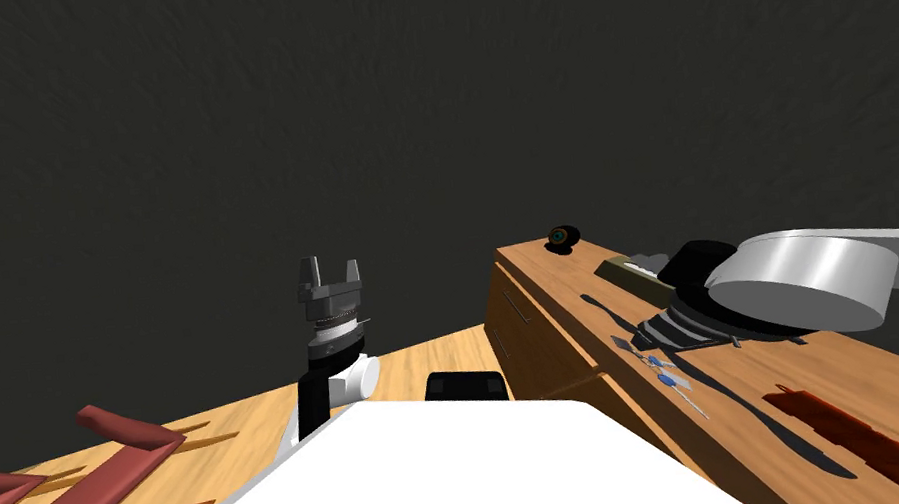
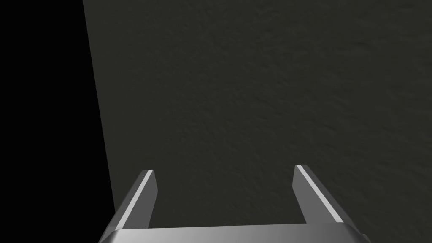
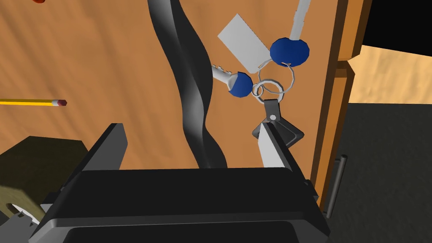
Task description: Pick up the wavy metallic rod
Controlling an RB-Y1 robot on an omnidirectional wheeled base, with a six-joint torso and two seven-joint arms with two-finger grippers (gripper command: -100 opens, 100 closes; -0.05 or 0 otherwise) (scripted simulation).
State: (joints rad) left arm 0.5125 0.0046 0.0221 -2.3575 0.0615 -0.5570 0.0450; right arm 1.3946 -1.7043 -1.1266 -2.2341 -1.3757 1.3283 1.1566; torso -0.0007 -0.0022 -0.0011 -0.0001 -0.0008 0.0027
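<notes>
The wavy rod (image 3: 192,97) is a dark grey, glossy twisted strip lying flat on the wooden desk top (image 3: 105,55), parallel to its edge. My right gripper (image 3: 190,125) hangs open above the middle part, one finger on each side of the rod and neither touching it. In the head view the rod (image 1: 761,415) runs along the desk and passes under my right forearm (image 1: 801,281). My left gripper (image 1: 329,272) is raised off to the left of the desk, open and empty; its wrist view shows its fingers (image 2: 145,190) set wide apart.
A bunch of blue-headed keys (image 3: 253,80) with a white tag lies between the rod and the desk edge, its dark fob by my right finger. A yellow pencil (image 3: 29,102) and an olive box (image 3: 33,168) lie on the other side. A drawer handle (image 3: 337,185) sits below the edge.
</notes>
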